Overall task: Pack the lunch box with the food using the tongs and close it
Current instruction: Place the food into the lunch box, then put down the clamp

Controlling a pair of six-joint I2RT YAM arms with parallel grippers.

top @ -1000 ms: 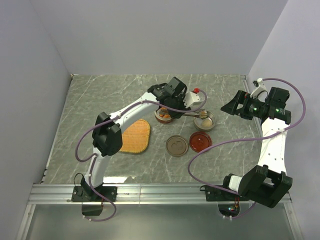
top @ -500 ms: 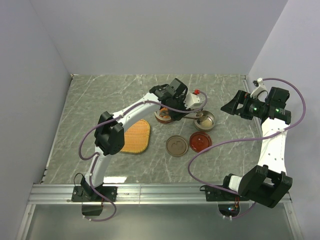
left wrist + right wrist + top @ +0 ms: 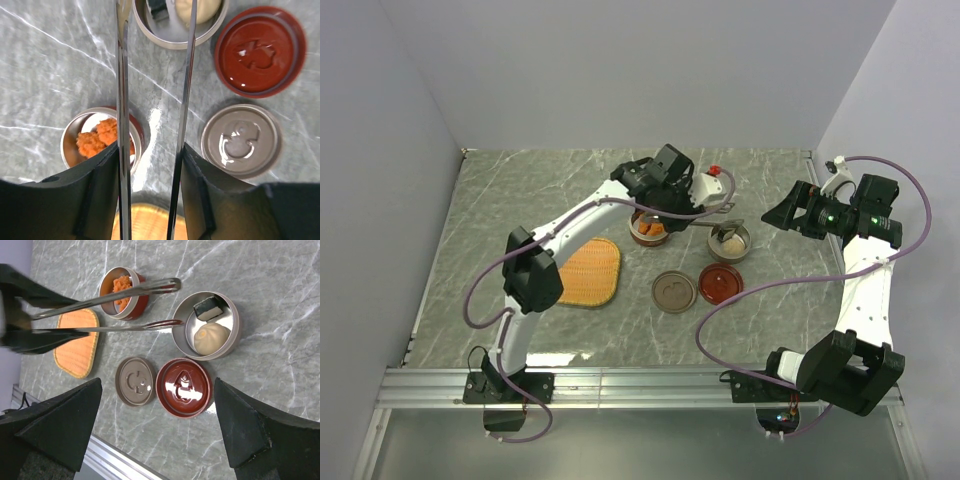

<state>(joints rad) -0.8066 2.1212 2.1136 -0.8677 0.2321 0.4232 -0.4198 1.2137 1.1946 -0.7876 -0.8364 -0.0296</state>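
Left gripper [image 3: 150, 162] clasps your tongs [image 3: 122, 75], empty tips reaching rightward to the lunch-box tin [image 3: 160, 42] holding the bun [image 3: 199, 10].

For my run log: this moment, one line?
left fingers: holding tongs, tips empty | right fingers: open | nuggets: in red-sided tin | bun: in steel bowl | brown lid, red lid: off
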